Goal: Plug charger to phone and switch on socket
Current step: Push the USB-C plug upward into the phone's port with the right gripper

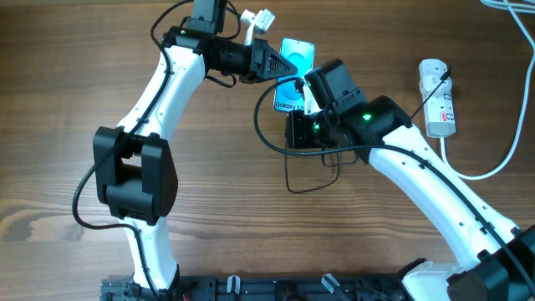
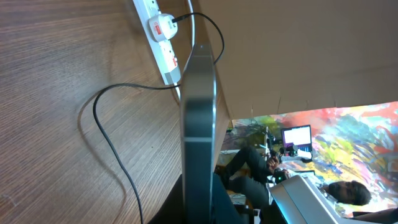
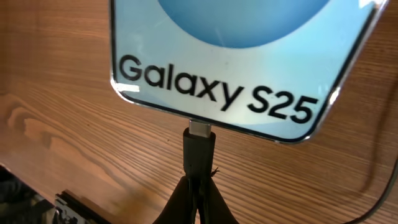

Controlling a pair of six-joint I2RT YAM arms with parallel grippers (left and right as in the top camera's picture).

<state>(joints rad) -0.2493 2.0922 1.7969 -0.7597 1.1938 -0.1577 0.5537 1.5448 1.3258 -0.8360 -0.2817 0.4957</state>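
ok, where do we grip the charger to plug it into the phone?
Grip the charger by its black housing behind the metal tip, coming from the cable end, square to the phone's bottom edge. That leaves the tip free; the right gripper is shut on it that way.

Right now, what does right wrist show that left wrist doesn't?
Only right wrist: the phone screen reading Galaxy S25, and the right gripper pinching the charger, its metal tip at the phone's bottom edge. Only left wrist: the socket with a white plug in it, the charger's cable looping over the table, a room beyond. Both: the phone, edge-on in left wrist, and the wooden table.
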